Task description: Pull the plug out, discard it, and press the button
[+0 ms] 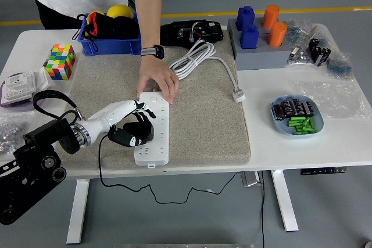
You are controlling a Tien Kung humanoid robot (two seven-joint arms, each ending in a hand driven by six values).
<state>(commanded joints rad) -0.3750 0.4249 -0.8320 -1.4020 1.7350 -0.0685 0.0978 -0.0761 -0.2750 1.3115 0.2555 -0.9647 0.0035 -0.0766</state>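
A white power strip [153,129] lies on the grey mat [197,120] near the front left. A black plug [139,130] with a black cord sits on the strip's left side. My left hand [131,121] is white and black, and its fingers are curled around the black plug. A person's hand [157,81] reaches in from the far side and presses down on the far end of the strip. My right hand is out of view.
A coiled white cable [195,59] lies behind the strip. A blue bin [110,45] stands at the back left, a colour cube [61,61] left of the mat, a grey block holder [261,53] at the back right, and a blue dish [296,117] at the right.
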